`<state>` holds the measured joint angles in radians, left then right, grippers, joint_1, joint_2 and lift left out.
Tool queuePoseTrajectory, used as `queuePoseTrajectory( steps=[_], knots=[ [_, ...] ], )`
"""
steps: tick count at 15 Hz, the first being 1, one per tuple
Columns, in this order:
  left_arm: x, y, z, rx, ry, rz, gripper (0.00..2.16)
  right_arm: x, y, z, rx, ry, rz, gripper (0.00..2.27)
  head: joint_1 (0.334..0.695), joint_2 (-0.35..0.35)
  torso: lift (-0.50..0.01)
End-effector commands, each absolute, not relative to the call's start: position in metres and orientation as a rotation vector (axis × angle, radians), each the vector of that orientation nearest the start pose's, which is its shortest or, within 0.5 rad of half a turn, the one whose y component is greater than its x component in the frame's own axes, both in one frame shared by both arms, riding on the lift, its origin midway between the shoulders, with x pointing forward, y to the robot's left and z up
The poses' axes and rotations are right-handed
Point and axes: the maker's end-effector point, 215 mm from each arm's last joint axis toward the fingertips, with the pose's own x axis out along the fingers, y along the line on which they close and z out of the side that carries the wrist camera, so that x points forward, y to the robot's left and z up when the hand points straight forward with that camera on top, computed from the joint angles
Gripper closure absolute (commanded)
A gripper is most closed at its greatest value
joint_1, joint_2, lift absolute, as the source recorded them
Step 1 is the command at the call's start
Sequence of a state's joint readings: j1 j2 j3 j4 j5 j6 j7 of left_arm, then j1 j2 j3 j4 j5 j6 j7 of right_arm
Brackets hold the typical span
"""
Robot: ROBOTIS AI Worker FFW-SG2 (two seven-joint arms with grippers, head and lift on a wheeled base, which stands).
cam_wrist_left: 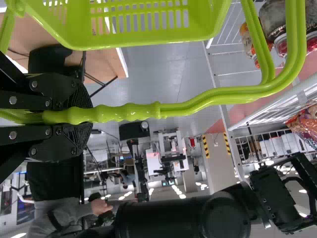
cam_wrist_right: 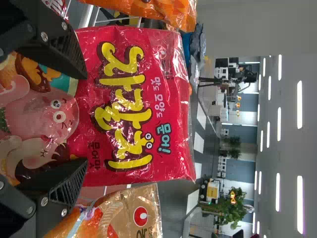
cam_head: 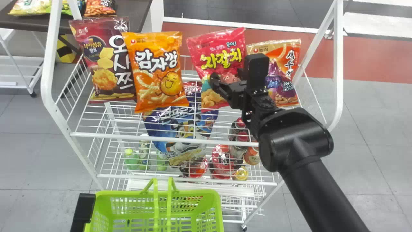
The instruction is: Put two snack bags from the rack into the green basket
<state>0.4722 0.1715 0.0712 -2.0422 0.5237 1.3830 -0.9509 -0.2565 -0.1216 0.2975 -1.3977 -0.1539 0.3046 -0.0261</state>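
At the lower left of the head view, left gripper (cam_head: 82, 212) beside the green plastic basket; in the left wrist view its fingers are clenched around the smooth green plastic handle (cam_wrist_left: 119, 113). Above, on the top tier of the white wire rack (cam_head: 49, 83): tall maroon snack bag (cam_head: 106, 64), upright. Below it and further right, the green plastic basket (cam_head: 128, 194), in front of the rack. Next on the top tier, bright orange pillow-shaped snack bag (cam_head: 157, 71), slightly tilted; blue snack bag (cam_head: 180, 135) on the tier beneath. Then the pinkish-red glossy snack bag (cam_head: 212, 48), upright on the top tier, with right gripper (cam_head: 230, 78) before it: fingers spread, bag surface visible between them; contact cannot be determined. Rightmost, tan-and-orange snack bag (cam_head: 280, 74), upright.
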Motion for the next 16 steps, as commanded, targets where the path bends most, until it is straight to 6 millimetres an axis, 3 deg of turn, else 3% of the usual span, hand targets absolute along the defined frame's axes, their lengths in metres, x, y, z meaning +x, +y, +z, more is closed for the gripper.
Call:
queuePoseTrajectory(
  steps=[1, 2, 4, 6, 7, 11, 16],
  knots=[
    [0.193, 0.050, -0.461, -0.915, 1.151, -1.029, 2.12, 0.647, -0.110, -0.393, -0.069, 0.286, 0.262, 0.56, 0.695, -0.104, -0.007],
    [0.193, 0.050, -0.461, -0.914, 1.152, -1.028, 2.12, 0.644, -0.106, -0.400, -0.066, 0.315, 0.279, 0.85, 0.695, -0.090, -0.007],
    [0.193, 0.050, -0.462, -0.911, 1.152, -1.024, 2.12, 0.639, -0.103, -0.408, -0.056, 0.353, 0.294, 1.81, 0.695, -0.078, -0.007],
    [0.193, 0.049, -0.462, -0.911, 1.152, -1.024, 2.12, 0.634, -0.102, -0.413, -0.061, 0.374, 0.302, 2.15, 0.695, -0.073, -0.007],
    [0.192, 0.049, -0.462, -0.913, 1.153, -1.025, 2.12, 0.631, -0.103, -0.418, -0.060, 0.389, 0.302, 2.24, 0.695, -0.071, -0.007],
    [0.191, 0.049, -0.461, -0.908, 1.151, -1.028, 2.12, 0.624, -0.106, -0.409, -0.039, 0.363, 0.290, 2.24, 0.695, -0.075, -0.007],
    [0.194, 0.053, -0.462, -0.893, 1.152, -1.022, 2.12, 0.591, -0.104, -0.385, -0.023, 0.321, 0.299, 2.24, 0.695, -0.075, -0.007]
  ],
)
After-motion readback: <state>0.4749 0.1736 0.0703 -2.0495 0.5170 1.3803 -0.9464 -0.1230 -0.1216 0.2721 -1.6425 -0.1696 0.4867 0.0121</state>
